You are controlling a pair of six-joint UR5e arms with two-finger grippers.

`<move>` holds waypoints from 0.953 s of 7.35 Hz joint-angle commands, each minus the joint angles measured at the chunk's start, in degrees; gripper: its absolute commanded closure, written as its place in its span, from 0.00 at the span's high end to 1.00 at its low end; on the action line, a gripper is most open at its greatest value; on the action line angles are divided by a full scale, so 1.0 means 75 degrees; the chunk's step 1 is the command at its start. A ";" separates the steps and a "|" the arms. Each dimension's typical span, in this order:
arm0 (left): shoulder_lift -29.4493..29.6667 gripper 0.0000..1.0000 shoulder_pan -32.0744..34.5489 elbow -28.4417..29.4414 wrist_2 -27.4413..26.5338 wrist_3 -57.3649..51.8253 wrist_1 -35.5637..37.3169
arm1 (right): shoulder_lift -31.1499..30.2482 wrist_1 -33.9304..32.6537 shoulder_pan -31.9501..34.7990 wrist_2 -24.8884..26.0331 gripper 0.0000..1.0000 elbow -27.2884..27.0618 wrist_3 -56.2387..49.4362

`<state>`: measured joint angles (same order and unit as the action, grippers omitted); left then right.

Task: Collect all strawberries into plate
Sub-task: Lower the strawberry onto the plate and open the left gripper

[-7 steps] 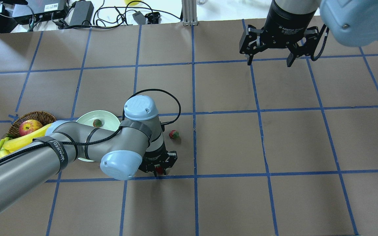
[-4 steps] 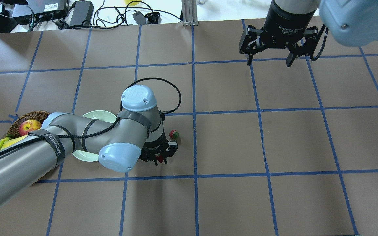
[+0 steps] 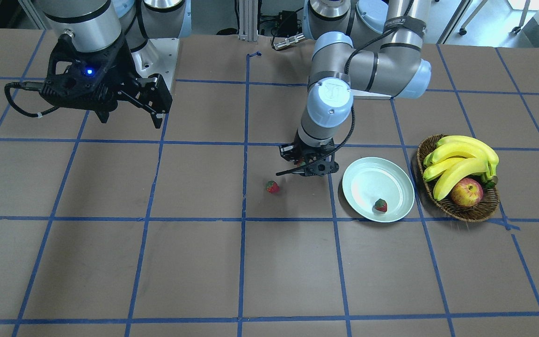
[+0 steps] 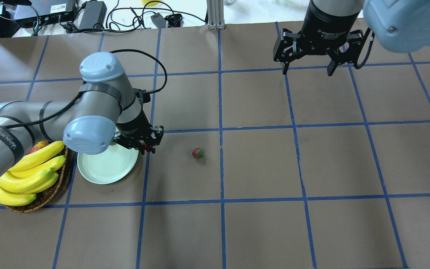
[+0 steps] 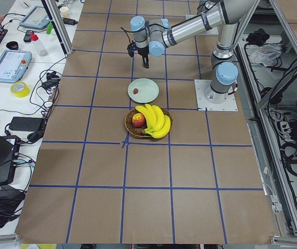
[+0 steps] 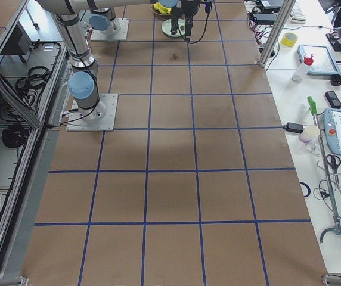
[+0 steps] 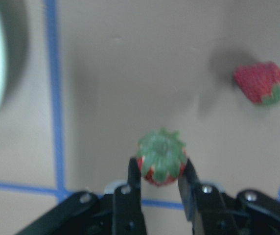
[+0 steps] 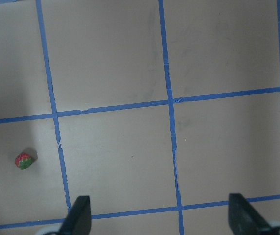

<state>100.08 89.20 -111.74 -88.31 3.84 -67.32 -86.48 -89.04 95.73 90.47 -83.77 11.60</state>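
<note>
Opposed high views over the table (image 4: 259, 164), end views along it, wrist views straight down on one loose strawberry (image 7: 260, 83).

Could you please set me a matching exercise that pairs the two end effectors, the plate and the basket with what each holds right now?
Column one:
1. black two-finger left end effector
2. black two-finger right end effector
3. round pale mint plate
4. brown wicker basket

Column two:
A. yellow bananas and a red-yellow apple
B. nothing; open above the brown table
C. one small red strawberry lying inside
D. shut on a green-capped red strawberry

Pairs: 1-D, 2-B, 3-C, 4-A.
</note>
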 commanded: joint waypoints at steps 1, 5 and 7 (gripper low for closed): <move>0.0107 0.00 -0.1515 0.0133 -0.0085 -0.1921 0.0045 | 0.0000 0.0001 -0.0002 -0.0016 1.00 -0.0010 0.0001; 0.0623 0.00 -0.2085 0.0039 -0.0132 -0.2574 0.0046 | 0.0000 0.0001 0.0010 -0.0051 1.00 -0.0010 0.0001; 0.0682 0.60 -0.2074 0.0062 -0.0751 -0.2516 0.0057 | 0.0000 0.0001 0.0010 -0.0063 1.00 -0.0010 0.0001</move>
<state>104.77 73.63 -111.32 -91.94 -15.24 -66.91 -86.48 -89.03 95.80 90.04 -83.85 11.61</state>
